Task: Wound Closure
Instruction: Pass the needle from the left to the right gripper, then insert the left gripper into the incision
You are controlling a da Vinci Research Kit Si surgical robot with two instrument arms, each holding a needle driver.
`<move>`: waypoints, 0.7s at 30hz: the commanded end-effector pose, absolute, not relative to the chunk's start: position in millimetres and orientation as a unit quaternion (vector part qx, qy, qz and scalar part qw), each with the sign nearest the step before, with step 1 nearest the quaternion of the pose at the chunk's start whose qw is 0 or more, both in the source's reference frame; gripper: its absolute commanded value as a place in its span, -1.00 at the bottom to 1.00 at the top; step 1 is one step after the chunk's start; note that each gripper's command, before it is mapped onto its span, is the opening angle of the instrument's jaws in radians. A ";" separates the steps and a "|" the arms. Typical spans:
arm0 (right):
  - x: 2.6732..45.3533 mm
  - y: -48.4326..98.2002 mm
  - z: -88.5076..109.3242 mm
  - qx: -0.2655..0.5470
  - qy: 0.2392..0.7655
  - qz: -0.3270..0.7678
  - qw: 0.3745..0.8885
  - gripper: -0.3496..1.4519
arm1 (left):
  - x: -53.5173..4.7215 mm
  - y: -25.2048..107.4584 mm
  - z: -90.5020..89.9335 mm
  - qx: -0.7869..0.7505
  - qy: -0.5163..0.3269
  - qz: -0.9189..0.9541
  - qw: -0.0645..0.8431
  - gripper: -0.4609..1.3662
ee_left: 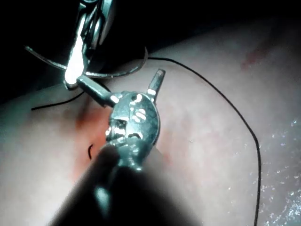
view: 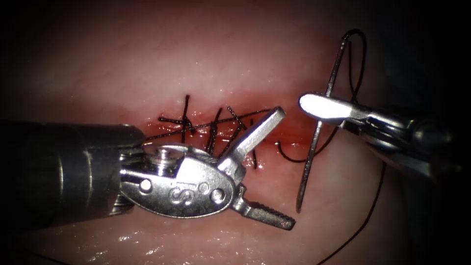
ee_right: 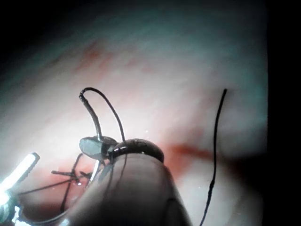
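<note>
My right tool (view: pixel 314 105) comes in from the right with its jaws shut on the curved needle (view: pixel 308 162), gripping it a little above the middle of its curve. The needle hangs free above the tissue (view: pixel 343 206), over the right end of the cut (view: pixel 289 140), tip pointing down. Black thread (view: pixel 362 59) loops from the needle's top end behind the tool and trails off at the right. My left tool (view: pixel 283 169) lies left of the needle, jaws spread wide, holding nothing. In the left wrist view, the left tool (ee_left: pixel 118 77) is open under the needle (ee_left: pixel 108 74). The right tool (ee_right: pixel 94 146) grips the needle (ee_right: pixel 91 113).
Several dark stitches with cut ends (view: pixel 216 125) cross the left part of the cut, partly under the left tool's upper jaw. A thread loop (view: pixel 294 158) leaves the tissue beside the needle. Red fluid tints the cut's edges. Slack thread (ee_left: pixel 225 103) lies across the tissue.
</note>
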State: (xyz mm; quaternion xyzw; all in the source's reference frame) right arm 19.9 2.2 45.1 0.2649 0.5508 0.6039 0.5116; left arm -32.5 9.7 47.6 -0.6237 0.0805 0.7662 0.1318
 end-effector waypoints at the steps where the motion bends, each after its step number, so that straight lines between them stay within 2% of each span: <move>1: 19.6 1.8 45.1 0.239 0.569 0.564 0.549 -1.00 | -32.4 9.5 47.9 -0.619 0.065 0.771 0.136 0.58; 4: 19.2 1.8 45.1 0.205 0.589 0.523 0.581 -1.00 | -32.1 9.3 48.3 -0.614 0.056 0.776 0.131 0.51; 6: 19.0 2.0 45.0 0.199 0.603 0.512 0.578 -1.00 | -31.8 9.3 48.6 -0.614 0.050 0.777 0.132 0.49; 9: 18.8 2.3 45.0 0.231 0.630 0.474 0.570 -1.00 | -31.5 9.4 48.9 -0.612 0.043 0.777 0.141 0.44; 12: 18.8 2.5 44.8 0.243 0.637 0.467 0.564 -1.00 | -30.8 9.5 48.9 -0.600 0.024 0.782 0.168 0.05; 13: 18.8 2.5 44.8 0.243 0.637 0.467 0.564 -1.00 | -30.7 9.5 48.9 -0.599 0.020 0.782 0.173 -0.01; 15: 18.9 2.5 44.8 0.246 0.638 0.462 0.565 -1.00 | -30.4 9.5 48.9 -0.586 -0.001 0.789 0.187 -0.64; 18: 18.8 2.5 44.7 0.226 0.645 0.443 0.580 -1.00 | -30.3 9.7 48.9 -0.574 -0.012 0.796 0.195 -0.88; 21: 18.7 2.6 44.7 0.210 0.651 0.423 0.594 -1.00 | -30.3 9.8 49.0 -0.562 -0.022 0.803 0.199 -0.88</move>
